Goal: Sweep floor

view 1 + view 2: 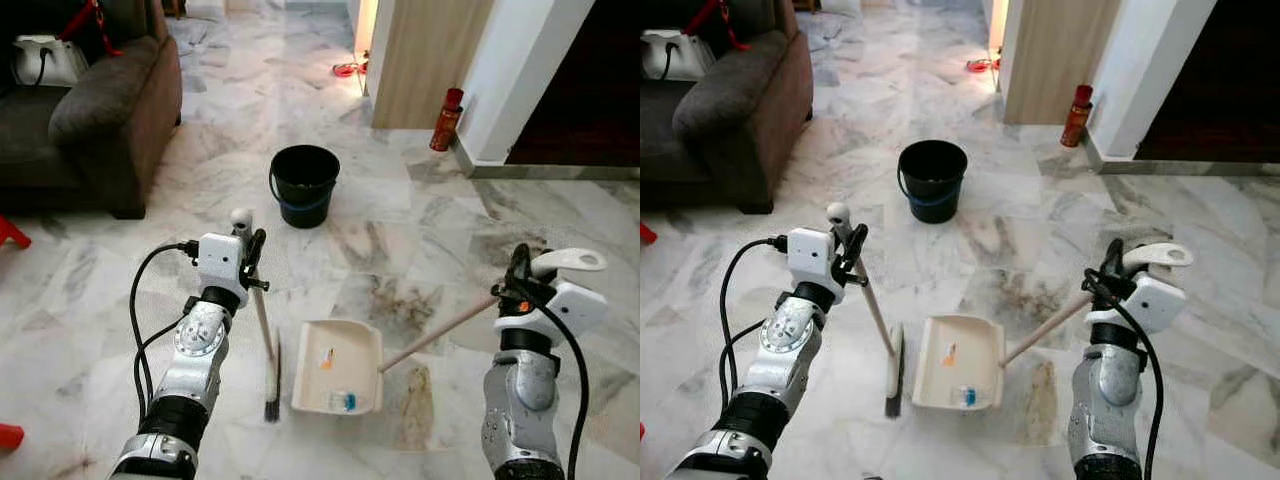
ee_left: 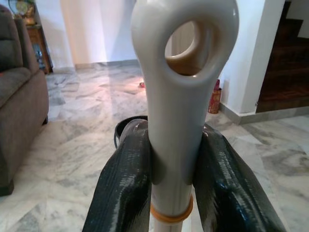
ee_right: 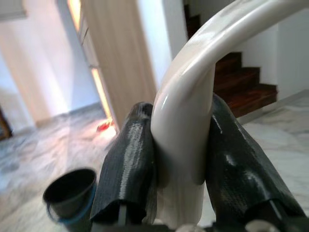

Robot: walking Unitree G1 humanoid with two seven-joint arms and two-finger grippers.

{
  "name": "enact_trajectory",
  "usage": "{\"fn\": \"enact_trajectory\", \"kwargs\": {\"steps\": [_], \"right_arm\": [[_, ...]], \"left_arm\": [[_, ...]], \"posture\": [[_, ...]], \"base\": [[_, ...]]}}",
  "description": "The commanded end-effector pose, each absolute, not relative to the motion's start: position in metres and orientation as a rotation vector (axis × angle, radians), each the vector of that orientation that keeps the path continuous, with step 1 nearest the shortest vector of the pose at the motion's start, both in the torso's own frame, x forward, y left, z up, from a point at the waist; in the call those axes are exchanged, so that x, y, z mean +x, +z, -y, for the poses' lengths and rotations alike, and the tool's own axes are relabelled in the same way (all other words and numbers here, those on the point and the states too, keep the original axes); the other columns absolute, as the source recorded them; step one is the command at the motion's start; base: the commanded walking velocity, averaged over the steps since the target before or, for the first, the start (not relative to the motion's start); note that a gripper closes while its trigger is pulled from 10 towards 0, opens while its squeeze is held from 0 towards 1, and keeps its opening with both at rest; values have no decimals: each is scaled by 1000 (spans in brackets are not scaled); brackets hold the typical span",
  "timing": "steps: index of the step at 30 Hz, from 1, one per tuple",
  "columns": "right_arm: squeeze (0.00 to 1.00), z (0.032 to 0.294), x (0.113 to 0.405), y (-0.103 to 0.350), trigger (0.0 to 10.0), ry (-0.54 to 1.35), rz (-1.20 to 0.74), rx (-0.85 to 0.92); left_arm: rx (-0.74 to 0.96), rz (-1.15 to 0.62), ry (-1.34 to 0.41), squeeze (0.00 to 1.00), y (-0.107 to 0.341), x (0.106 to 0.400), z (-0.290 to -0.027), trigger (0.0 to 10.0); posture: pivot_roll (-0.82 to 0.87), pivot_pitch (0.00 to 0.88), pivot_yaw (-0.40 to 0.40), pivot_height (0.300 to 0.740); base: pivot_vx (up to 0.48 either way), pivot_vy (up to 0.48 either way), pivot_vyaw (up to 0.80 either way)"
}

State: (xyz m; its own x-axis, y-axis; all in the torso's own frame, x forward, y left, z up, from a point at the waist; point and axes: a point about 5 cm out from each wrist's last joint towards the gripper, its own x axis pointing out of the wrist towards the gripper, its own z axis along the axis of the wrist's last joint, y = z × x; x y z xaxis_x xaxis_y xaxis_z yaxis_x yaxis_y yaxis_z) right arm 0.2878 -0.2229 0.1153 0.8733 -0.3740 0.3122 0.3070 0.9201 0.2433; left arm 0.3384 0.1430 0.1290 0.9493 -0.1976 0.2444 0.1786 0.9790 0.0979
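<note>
Left gripper (image 2: 169, 188) clamps broom handle (image 2: 176, 96); bristles edge-on, indistinct.

- A home, seemingly its living area: polished marble floor (image 1: 420, 220) in grey and white tiles running through to a further room
- A dark brown upholstered sofa (image 1: 105, 110) stands along one side, with a white bag (image 1: 45, 60) on its seat
- Dark wooden stairs (image 3: 246, 89) rise behind a white wall
- A pale wood panel (image 1: 425, 60) stands by a lit passage
- Household cleaning gear on the floor: black bucket (image 1: 304, 183), cream dustpan (image 1: 338, 365), small broom (image 1: 268, 350)
- A red spray can (image 1: 446, 120) stands at the wall corner
</note>
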Motion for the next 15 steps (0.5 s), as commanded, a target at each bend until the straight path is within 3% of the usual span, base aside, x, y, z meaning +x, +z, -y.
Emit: {"fn": "enact_trajectory", "kwargs": {"steps": [1, 15], "right_arm": [[0, 229, 289, 143, 10000, -395, 511, 224], [0, 225, 287, 187, 10000, -397, 703, 285]], "left_arm": [[77, 302, -194, 0, 138, 338, -142, 10000], [73, 296, -201, 0, 137, 337, -141, 10000]], "posture": [[73, 113, -32, 740], [70, 116, -29, 740]], "base": [[0, 0, 0], [0, 0, 0]]}}
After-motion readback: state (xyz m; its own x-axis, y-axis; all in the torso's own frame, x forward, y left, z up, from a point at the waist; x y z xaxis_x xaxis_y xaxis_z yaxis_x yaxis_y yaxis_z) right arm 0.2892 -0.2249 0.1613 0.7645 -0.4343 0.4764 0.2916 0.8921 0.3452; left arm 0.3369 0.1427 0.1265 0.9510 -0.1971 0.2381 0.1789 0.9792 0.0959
